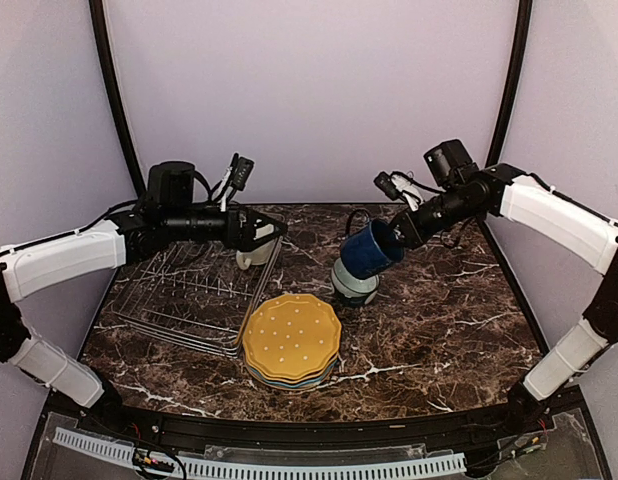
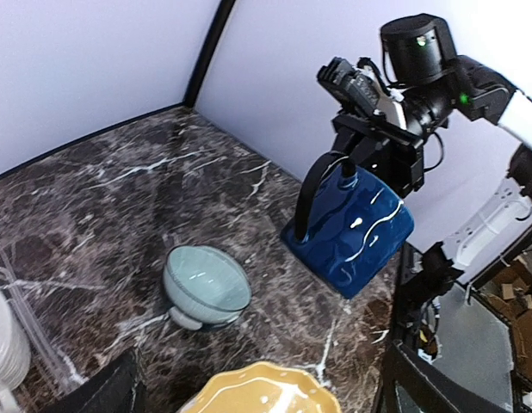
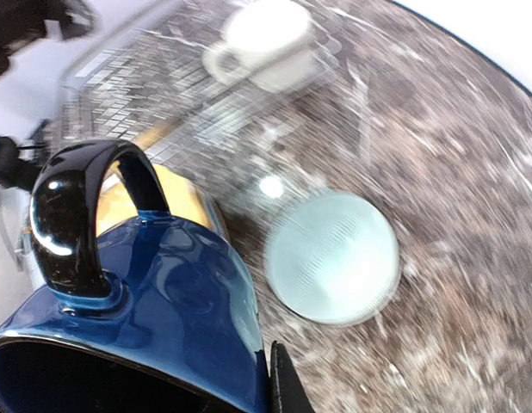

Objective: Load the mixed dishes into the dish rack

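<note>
My right gripper is shut on the rim of the dark navy mug, holding it tilted in the air above the pale green bowl. The right wrist view shows the mug close up, one finger outside its wall, and the bowl below. The yellow dotted plate tops a stack of plates beside the dish rack. The cream ribbed mug stands at the rack's far right corner. My left gripper hovers over it, open and empty. I cannot make out the glass tumbler.
The rack fills the left side of the marble table. The left wrist view shows the bowl, the held mug and the right arm. Curved black posts and purple walls close the back.
</note>
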